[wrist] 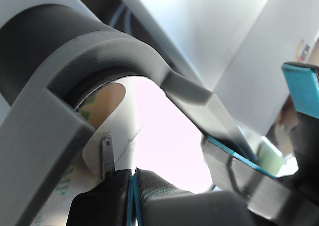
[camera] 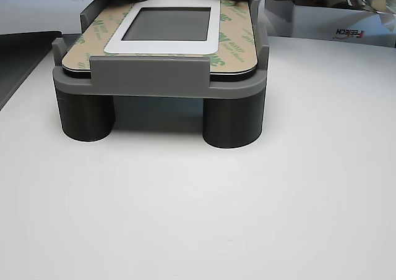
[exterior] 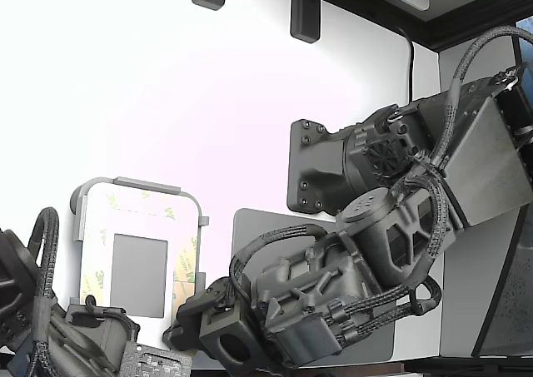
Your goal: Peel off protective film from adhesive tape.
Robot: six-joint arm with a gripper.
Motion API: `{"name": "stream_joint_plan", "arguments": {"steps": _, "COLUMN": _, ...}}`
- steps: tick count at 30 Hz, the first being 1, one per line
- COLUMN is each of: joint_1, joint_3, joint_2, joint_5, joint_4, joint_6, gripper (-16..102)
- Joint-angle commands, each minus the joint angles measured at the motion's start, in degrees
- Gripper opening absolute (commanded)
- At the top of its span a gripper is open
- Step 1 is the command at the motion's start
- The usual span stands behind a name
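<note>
Protective film (camera: 234, 45) is lying flat on tape | gripper (wrist: 133, 178) is pinching shut at plate (wrist: 144, 131) corner, grip on film unclear | peel slowly, low.

Gripper (wrist: 133, 178) tips closed together in wrist pic — can't tell grip. Plate (exterior: 137, 219) near corner hidden behind arm (exterior: 275, 310) — exterior view.
</note>
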Motion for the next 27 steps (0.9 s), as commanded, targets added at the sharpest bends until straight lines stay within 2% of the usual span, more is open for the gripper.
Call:
{"name": "stream_joint_plan", "arguments": {"steps": 1, "joint_1": -0.4, "joint_3": -0.9, "joint_2": 1.6, "joint_5": 0.1, "joint_4": -0.5, "joint_6": -0.2, "gripper": -11}}
{"name": "stream_joint_plan", "arguments": {"steps": 27, "joint_1": -2.4, "joint_3": 2.1, "joint_2": 1.8, "joint_5": -1.1, "joint_4": -3.7, "joint_6": -2.7, "gripper": -11}}
